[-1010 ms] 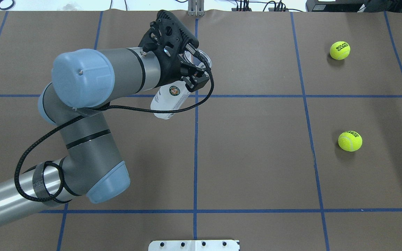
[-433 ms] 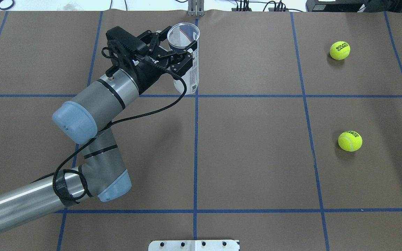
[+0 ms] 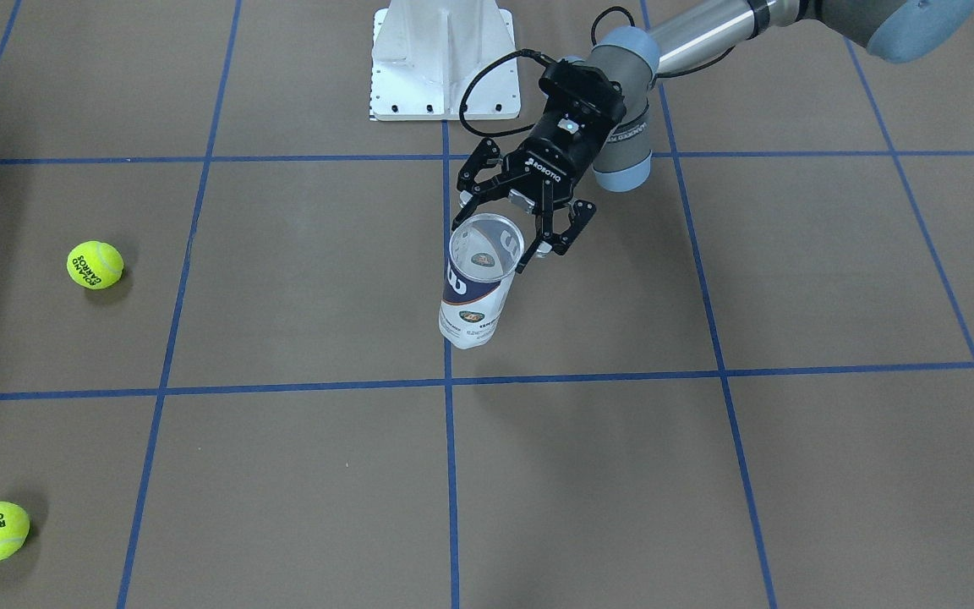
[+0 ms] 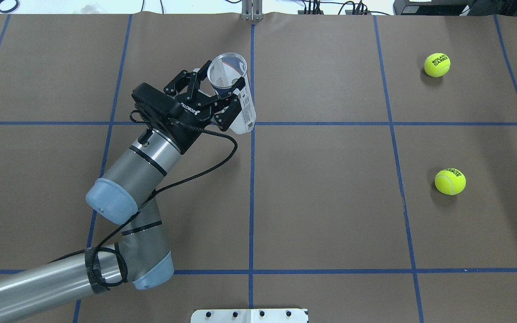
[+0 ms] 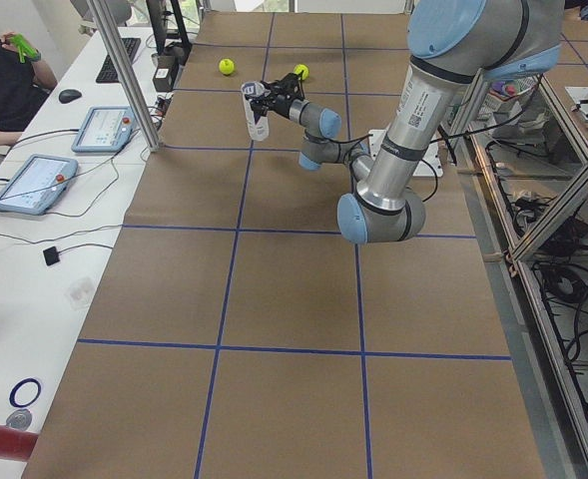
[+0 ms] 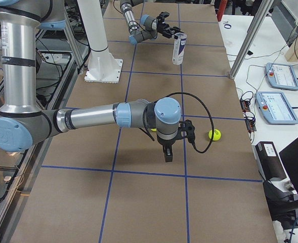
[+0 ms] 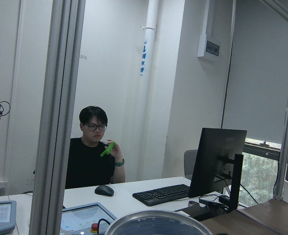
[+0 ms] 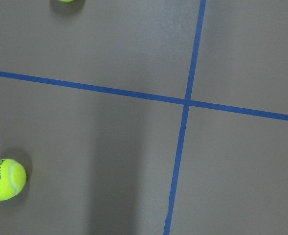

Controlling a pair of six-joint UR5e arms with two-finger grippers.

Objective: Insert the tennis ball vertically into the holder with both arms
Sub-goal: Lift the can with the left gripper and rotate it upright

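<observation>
The black two-finger left gripper (image 4: pixel 220 89) pinches the clear plastic cylindrical holder (image 4: pixel 246 112) near its open rim, mouth up. Well right of the holder lie two yellow felt tennis balls (image 4: pixel 437 65) (image 4: pixel 450 181). The right gripper (image 6: pixel 167 154) is open. Risk: a ball pressed off-centre may tilt the holder.

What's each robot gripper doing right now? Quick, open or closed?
Left gripper: closed on the clear plastic tennis-ball can with the white and navy label.
Right gripper: open.
</observation>
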